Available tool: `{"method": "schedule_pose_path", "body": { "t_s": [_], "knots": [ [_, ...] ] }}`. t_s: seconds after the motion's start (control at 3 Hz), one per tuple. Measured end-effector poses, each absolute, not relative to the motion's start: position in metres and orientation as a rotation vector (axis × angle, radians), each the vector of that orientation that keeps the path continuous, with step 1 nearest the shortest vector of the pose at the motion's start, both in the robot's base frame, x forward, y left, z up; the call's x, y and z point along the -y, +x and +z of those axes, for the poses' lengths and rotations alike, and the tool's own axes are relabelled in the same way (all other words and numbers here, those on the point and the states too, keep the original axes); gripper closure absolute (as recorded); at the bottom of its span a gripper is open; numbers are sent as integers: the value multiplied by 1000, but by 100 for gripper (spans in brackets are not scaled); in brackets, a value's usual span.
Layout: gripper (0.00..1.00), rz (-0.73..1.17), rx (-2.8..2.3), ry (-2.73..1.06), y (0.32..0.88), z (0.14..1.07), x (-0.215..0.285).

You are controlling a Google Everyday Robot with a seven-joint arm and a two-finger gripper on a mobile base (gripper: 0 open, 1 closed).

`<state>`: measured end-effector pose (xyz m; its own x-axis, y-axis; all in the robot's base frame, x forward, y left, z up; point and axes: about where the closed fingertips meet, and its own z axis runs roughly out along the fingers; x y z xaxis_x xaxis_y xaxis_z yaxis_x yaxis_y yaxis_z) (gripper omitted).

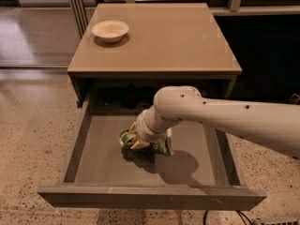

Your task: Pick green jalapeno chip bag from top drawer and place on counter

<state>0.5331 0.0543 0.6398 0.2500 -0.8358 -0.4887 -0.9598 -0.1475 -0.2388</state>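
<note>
The green jalapeno chip bag (159,145) lies crumpled on the floor of the open top drawer (93,158), near its middle. My gripper (137,138) reaches down into the drawer from the right, at the end of the white arm (220,116). It sits right on the middle of the bag and hides it. The tan counter (173,36) is the cabinet top above the drawer.
A shallow cream bowl (110,30) stands on the counter's far left corner. The drawer's front panel (150,197) juts out toward me over the speckled floor (33,139). Dark furniture stands to the right of the cabinet.
</note>
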Motion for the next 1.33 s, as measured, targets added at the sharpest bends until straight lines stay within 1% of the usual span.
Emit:
{"method": "schedule_pose_path", "body": {
  "t_s": [1.33],
  "knots": [
    [100,315,-1628,-2024,535,635,-50]
  ]
}}
